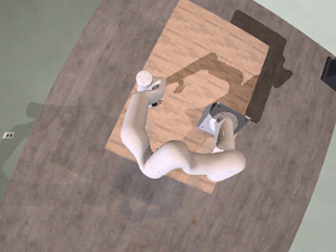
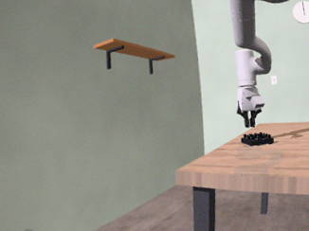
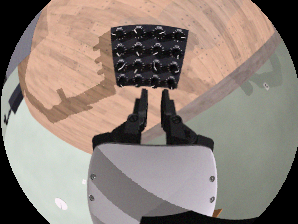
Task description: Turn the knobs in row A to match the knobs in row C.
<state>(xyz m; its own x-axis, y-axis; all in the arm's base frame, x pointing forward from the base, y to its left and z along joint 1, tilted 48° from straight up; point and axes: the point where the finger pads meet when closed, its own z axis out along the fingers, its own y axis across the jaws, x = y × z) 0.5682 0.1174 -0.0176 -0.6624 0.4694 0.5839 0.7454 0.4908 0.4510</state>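
The black knob box (image 3: 149,56) (image 2: 257,139) stands on the wooden table (image 3: 65,60) (image 2: 264,167) (image 1: 194,37) near its edge. It carries four rows of four black knobs with white lines; the labels are too small to read. My gripper (image 3: 154,97) (image 2: 252,125) hangs a little above the box, over the row nearest me in the wrist view. Its fingers stand a narrow gap apart with nothing between them. In the top view the arm's wrist (image 1: 147,81) covers nearly all of the box.
The arm's base plate (image 1: 207,121) sits on the table's right side. The table edge runs below and to the right of the box in the wrist view. A wall shelf (image 2: 133,49) hangs far to the left.
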